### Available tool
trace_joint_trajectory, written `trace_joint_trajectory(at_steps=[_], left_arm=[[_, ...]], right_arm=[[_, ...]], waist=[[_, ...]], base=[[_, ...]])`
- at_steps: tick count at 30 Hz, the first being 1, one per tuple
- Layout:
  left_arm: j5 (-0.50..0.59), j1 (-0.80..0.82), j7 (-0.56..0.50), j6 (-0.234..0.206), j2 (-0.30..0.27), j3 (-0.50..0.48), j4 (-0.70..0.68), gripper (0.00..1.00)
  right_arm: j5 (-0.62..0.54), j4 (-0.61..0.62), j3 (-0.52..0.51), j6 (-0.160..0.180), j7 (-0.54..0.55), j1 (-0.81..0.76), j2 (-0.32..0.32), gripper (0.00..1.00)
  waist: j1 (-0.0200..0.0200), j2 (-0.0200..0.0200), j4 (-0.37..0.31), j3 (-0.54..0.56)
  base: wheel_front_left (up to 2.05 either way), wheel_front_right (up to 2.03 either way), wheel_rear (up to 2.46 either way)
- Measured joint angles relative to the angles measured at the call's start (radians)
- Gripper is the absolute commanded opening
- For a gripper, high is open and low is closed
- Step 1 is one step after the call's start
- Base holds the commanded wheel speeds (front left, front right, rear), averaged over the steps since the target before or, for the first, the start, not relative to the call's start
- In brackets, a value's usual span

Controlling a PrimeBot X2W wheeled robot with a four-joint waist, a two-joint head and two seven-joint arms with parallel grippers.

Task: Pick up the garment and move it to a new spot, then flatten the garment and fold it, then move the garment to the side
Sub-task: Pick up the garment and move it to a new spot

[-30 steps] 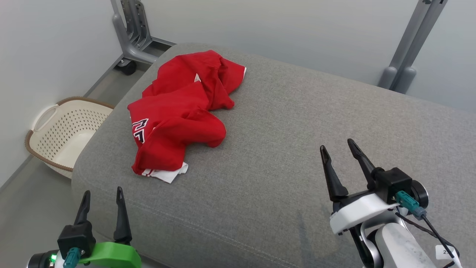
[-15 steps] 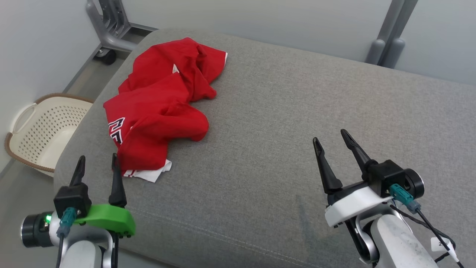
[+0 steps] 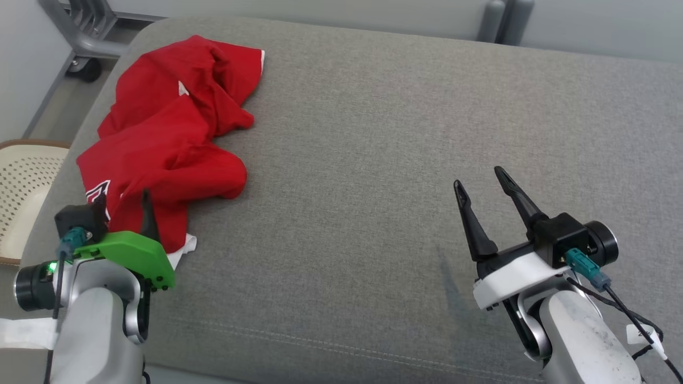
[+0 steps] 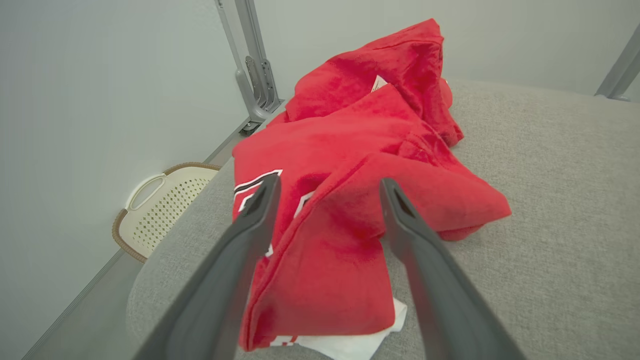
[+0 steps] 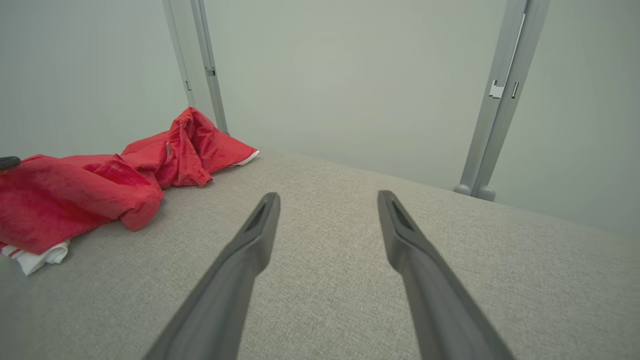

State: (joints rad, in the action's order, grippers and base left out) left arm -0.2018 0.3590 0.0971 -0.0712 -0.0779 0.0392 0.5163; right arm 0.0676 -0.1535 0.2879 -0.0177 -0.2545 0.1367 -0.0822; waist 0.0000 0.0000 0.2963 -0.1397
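Upholstery comes first: we see a broad grey cushion (image 3: 384, 138) under everything. On its far left part lies the red garment (image 3: 165, 133), crumpled, with a white hem poking out at its near end. Beyond the cushion's left edge a cream basket (image 3: 21, 186) sits on the floor. The left gripper (image 3: 121, 196) hangs over the garment's near end, fingers spread wide and gripping nothing; we cannot tell whether the tips touch cloth. The right gripper (image 3: 478, 177) is equally wide and empty above bare cushion, well apart from the garment.
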Motion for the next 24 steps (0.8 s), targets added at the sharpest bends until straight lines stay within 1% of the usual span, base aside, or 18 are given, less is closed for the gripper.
trace_joint_trajectory(at_steps=[5, 10, 13, 17, 18, 19, 20, 21, 22, 24], left_arm=[[-0.018, 0.053, -0.027, -0.010, -0.026, -0.045, 0.066, 1.00], [-0.018, 0.090, -0.057, -0.016, -0.058, -0.061, 0.134, 1.00], [-0.021, 0.111, -0.063, -0.016, -0.054, -0.053, 0.164, 1.00], [-0.024, 0.146, -0.065, -0.006, -0.030, -0.035, 0.199, 1.00], [-0.024, 0.151, -0.065, -0.006, -0.029, -0.034, 0.208, 0.87], [-0.023, 0.155, -0.065, -0.006, -0.030, -0.033, 0.217, 0.65], [-0.023, 0.157, -0.065, -0.006, -0.030, -0.033, 0.226, 0.38], [-0.023, 0.159, -0.064, -0.002, -0.031, -0.032, 0.236, 0.20], [-0.023, 0.159, -0.063, 0.000, -0.031, -0.030, 0.245, 0.00], [-0.022, 0.160, -0.051, 0.001, -0.031, -0.026, 0.256, 0.00]], right_arm=[[-0.008, 0.004, -0.001, -0.004, 0.000, 0.028, -0.005, 1.00], [-0.008, 0.007, -0.013, -0.008, 0.000, 0.045, -0.018, 1.00], [-0.008, 0.011, -0.027, -0.008, 0.000, 0.051, -0.024, 1.00], [-0.007, 0.008, -0.037, -0.008, 0.000, 0.057, -0.032, 1.00], [-0.007, 0.008, -0.037, -0.008, 0.000, 0.059, -0.032, 1.00], [-0.007, 0.008, -0.037, -0.008, 0.000, 0.061, -0.031, 1.00], [-0.007, 0.008, -0.036, -0.008, 0.000, 0.062, -0.029, 1.00], [-0.007, 0.008, -0.036, -0.008, 0.000, 0.062, -0.028, 1.00], [-0.007, 0.007, -0.035, -0.008, 0.000, 0.062, -0.027, 1.00], [-0.007, 0.007, -0.035, -0.008, 0.000, 0.063, -0.026, 1.00]], waist=[[0.0000, 0.0000, -0.045, -0.038], [0.0000, 0.0000, -0.083, -0.079], [0.0000, 0.0000, -0.100, -0.102], [0.0000, 0.0000, -0.113, -0.123], [0.0000, 0.0000, -0.114, -0.126], [0.0000, 0.0000, -0.115, -0.128], [0.0000, 0.0000, -0.115, -0.128], [0.0000, 0.0000, -0.114, -0.128], [0.0000, 0.0000, -0.114, -0.127], [0.0000, 0.0000, -0.113, -0.126]], base=[[0.00, 0.00, 0.00], [0.00, 0.00, 0.00], [0.00, 0.00, 0.00], [0.00, 0.00, 0.00], [0.00, 0.00, 0.00], [0.00, 0.00, 0.00], [0.00, 0.00, 0.00], [0.00, 0.00, 0.00], [0.00, 0.00, 0.00], [0.00, 0.00, 0.00]])
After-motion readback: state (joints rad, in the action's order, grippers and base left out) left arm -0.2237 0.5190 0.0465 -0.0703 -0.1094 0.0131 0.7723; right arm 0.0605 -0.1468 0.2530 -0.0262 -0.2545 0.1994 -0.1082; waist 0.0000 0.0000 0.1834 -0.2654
